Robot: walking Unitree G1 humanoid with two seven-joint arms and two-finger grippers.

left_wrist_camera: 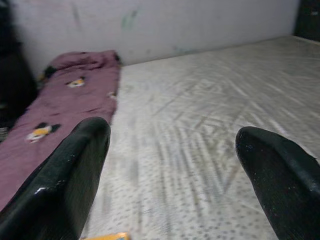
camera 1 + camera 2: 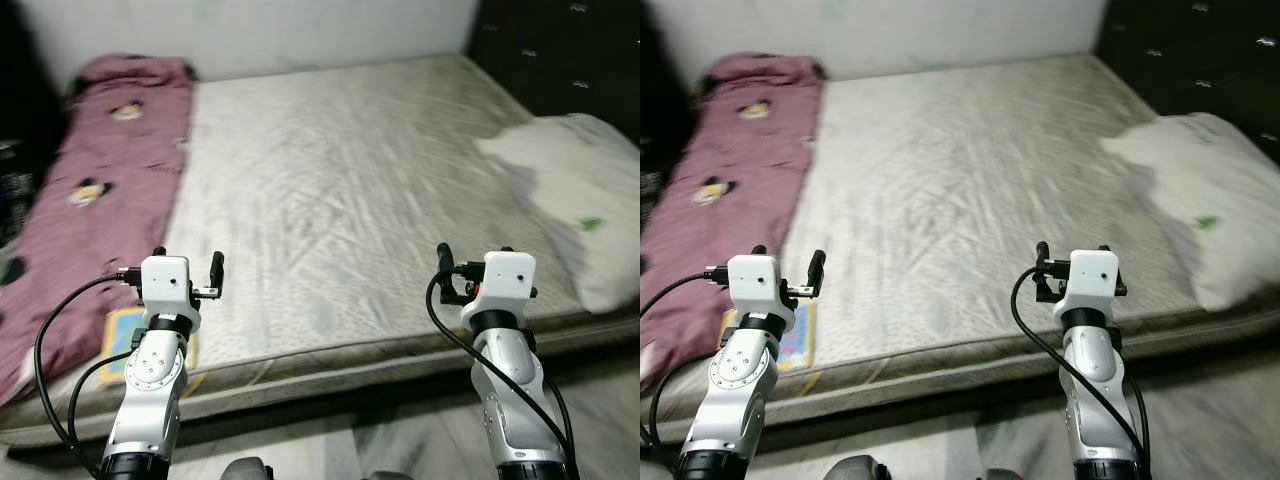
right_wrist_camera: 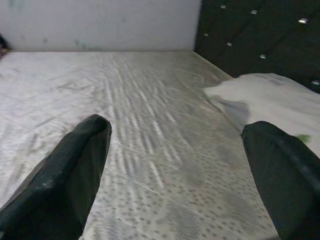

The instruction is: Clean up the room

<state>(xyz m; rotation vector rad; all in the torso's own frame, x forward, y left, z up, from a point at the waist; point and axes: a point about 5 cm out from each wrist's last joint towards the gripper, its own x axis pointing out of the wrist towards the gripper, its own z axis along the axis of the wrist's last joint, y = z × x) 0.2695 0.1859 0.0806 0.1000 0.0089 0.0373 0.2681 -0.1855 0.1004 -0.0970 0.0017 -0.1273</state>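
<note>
While both end effectors, left (image 2: 187, 268) and right (image 2: 471, 268), gape empty over the bed (image 2: 340, 180), a pillow (image 2: 575, 190) lies at its right.

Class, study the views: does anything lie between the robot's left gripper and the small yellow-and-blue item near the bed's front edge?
Nothing visible does. The left gripper, fingers open, hovers over the front of the mattress, and the flat yellow-and-blue item lies just below it beside the maroon blanket. The robot's own forearm hides part of it from the head camera.

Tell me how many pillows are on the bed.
1: a white pillow lies at the bed's right side, by the dark headboard. Others could be hidden beyond view.
</note>
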